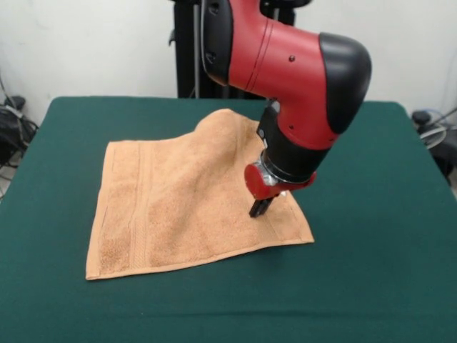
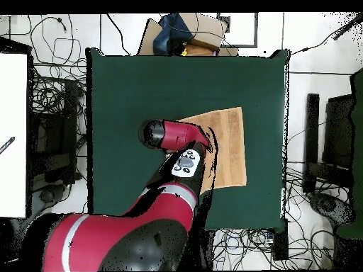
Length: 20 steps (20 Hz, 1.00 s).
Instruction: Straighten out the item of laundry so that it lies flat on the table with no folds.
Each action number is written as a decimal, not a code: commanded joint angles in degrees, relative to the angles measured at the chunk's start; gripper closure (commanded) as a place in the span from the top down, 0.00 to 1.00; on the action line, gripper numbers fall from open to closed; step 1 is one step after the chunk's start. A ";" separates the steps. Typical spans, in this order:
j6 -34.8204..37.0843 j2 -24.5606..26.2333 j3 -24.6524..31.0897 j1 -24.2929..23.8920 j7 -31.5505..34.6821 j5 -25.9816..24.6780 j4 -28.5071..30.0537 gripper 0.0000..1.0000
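- The light orange-brown terry towel (image 1: 178, 193), roughly square, lies on the big table (image 1: 371, 271) covered in dark green felt-like cloth, mostly spread out but not flat.
- Front view: the towel's edge toward the camera runs clean across the cloth, and woven stripe bands run along one side edge.
- Towards the far edge of the table the towel humps up into a soft ridge right beside the arm, with a crease sloping down from it.
- The red and black arm (image 1: 300, 78) comes down over that raised side, and the gripper (image 1: 260, 207) has its dark tips down on the towel, near the front corner on the same side as the arm.
- Jaws: the tips look pressed close together at the cloth, possibly pinching it, but from this angle I cannot tell for sure whether they are clenched or released.
- Overhead view: the arm's bulk covers the gripper entirely and hides part of the towel, so only the front view shows the contact.
- What the overhead adds: the towel (image 2: 228, 145) sits toward one side edge of the table (image 2: 127, 92), with plenty of green left on the opposite side.
- It also shows cables and gear on the floor (image 2: 53, 99) all round the table.
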 commanded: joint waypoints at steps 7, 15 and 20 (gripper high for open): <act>-11.90 11.03 7.79 4.03 23.73 8.57 -9.60 0.00; -10.28 12.51 6.11 5.51 26.79 9.94 -12.44 0.00; -9.23 13.03 5.31 6.19 28.71 10.38 -13.62 0.00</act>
